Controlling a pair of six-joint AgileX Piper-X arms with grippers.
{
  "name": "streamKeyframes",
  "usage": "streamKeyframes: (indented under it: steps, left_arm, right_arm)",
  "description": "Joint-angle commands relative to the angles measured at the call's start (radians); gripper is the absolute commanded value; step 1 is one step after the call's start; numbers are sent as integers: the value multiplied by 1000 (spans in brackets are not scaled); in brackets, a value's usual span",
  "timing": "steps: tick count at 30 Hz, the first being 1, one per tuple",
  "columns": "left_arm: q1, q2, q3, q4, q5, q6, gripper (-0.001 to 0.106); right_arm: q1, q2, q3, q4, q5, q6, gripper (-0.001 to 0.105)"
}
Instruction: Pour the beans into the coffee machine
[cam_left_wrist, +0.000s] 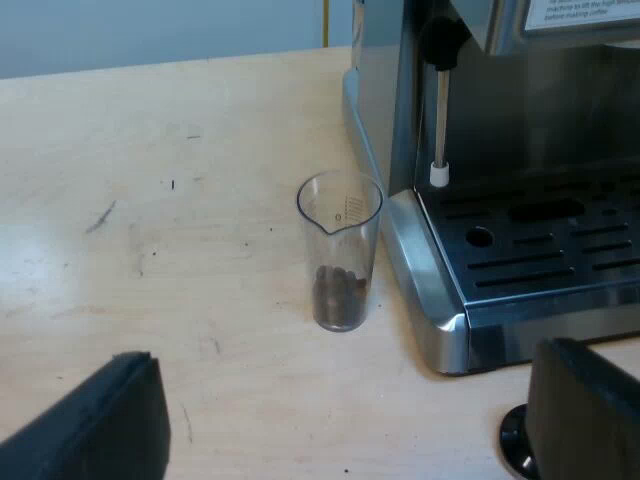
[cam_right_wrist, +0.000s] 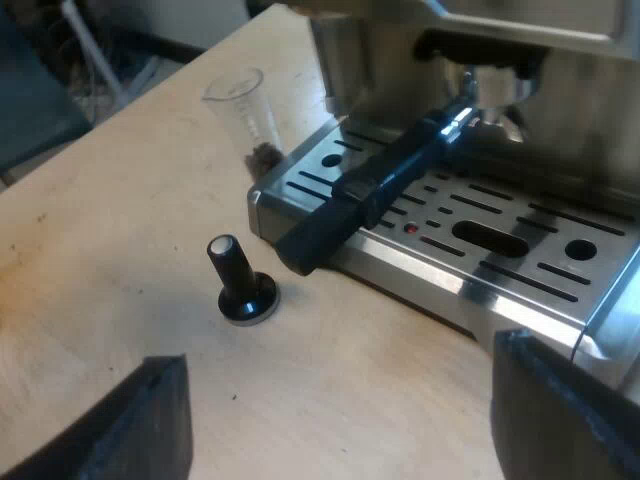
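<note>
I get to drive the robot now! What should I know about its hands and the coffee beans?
Left gripper: open, empty, over the table, facing the measuring glass.
Right gripper: open, empty, above the table near the tamper.
The measuring glass: upright on the table beside the corner of the espresso machine, beans in its bottom.
Holder handle: sticks out from the machine's front.
Done: nothing yet.
To do: grasp the glass, lift it, pour the beans into the machine.
</note>
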Motion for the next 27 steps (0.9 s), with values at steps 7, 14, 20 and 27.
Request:
streamKeyframes:
  steps: [7, 14, 20, 27]
  left_arm:
    - [-3, 10, -7, -44, 0, -12, 85]
    - [-3, 10, 6, -53, 20, -12, 85]
    - [-3, 10, 28, -57, 36, -12, 85]
    - [-3, 10, 60, -86, 35, -12, 85]
  right_arm:
    - [149, 65, -7, -103, 145, -20, 64]
    - [255, 157, -5, -138, 179, -18, 64]
    - [343, 226, -5, -206, 258, -11, 64]
    - [419, 289, -5, -277, 321, -10, 64]
